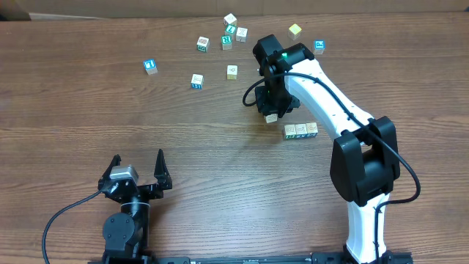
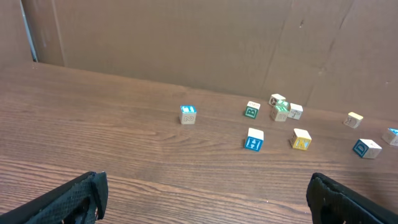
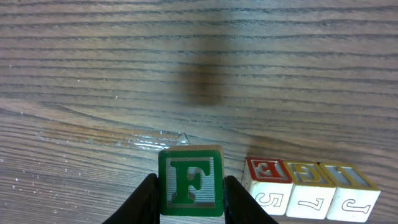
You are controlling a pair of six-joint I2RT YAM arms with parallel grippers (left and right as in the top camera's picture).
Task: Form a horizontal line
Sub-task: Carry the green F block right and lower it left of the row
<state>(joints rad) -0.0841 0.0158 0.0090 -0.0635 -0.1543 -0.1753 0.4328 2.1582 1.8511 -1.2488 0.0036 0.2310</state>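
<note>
My right gripper (image 3: 189, 194) is shut on a green cube with a letter F (image 3: 189, 182), one black finger against each side. Just to its right lies the horizontal line (image 3: 306, 184), a row of three touching cream cubes with red and yellow tops. A small gap separates the held cube from the row's left end. In the overhead view the right gripper (image 1: 272, 114) holds the cube (image 1: 272, 117) up and to the left of the row (image 1: 301, 130). My left gripper (image 1: 138, 170) stands open near the front left, with nothing between its fingers (image 2: 81, 198).
Several loose cubes lie scattered across the far side of the table, among them a blue-topped one (image 1: 150, 66), a cream one (image 1: 196, 81) and a yellow one (image 1: 294, 30). A cluster (image 1: 230, 34) sits behind the right arm. The left wrist view shows the same cubes (image 2: 254, 139) before a brown wall.
</note>
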